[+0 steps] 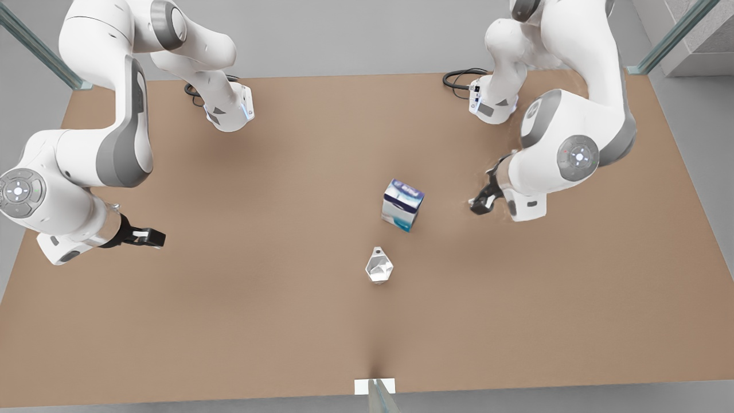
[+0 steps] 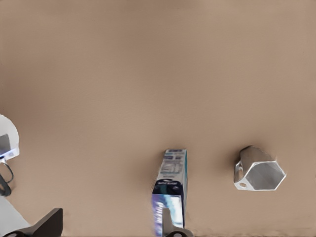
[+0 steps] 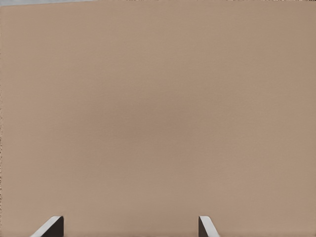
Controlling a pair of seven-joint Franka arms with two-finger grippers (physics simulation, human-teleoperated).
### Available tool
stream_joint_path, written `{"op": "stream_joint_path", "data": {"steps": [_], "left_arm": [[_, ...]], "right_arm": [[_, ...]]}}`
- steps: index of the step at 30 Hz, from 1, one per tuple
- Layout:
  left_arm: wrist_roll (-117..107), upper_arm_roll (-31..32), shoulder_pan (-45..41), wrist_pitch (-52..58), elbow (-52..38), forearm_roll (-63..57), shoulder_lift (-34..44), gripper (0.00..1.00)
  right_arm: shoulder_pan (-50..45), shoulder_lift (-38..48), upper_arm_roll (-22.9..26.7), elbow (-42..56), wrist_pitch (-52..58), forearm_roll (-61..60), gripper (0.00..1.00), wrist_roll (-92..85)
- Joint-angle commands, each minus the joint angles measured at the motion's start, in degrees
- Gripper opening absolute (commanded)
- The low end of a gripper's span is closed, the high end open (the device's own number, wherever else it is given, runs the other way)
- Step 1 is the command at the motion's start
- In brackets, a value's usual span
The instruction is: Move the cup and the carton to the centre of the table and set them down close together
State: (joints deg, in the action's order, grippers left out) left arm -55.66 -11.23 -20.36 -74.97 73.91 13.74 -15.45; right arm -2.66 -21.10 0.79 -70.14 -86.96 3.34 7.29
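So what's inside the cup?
The cup looks empty, pale inside, though its bottom is unclear. Left gripper hovers by the carton, right gripper waits apart, both open.

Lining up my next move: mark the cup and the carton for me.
cup (image 1: 379, 267), front view, on its faceted side.
carton (image 1: 402, 205), front view, on its printed front face.

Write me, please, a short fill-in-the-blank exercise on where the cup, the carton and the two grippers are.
1. The cup and the carton stand apart, not ___.
2. The left gripper, open and holding nothing, hangs at the front view's ___ side.
3. The right gripper, also open, is nearer the ___ than the cup.
Missing words: touching; left; carton.
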Motion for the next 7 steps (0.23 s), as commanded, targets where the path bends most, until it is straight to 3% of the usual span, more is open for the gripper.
{"op": "stream_joint_path", "data": {"steps": [1,4,7], "left_arm": [[21.00,-0.02,1.72,0.26,-0.17,-9.86,0.59,1.00],[54.51,0.51,11.74,-4.04,-0.87,-18.13,1.73,1.00],[54.69,1.65,12.01,-7.65,-0.17,-18.05,2.53,1.00]], "right_arm": [[0.02,0.01,0.00,0.00,0.04,-0.09,1.00,0.09],[0.02,0.01,0.00,0.00,0.04,-0.18,1.00,0.18],[0.03,0.01,0.00,0.00,0.04,-0.18,1.00,-0.09]]}}
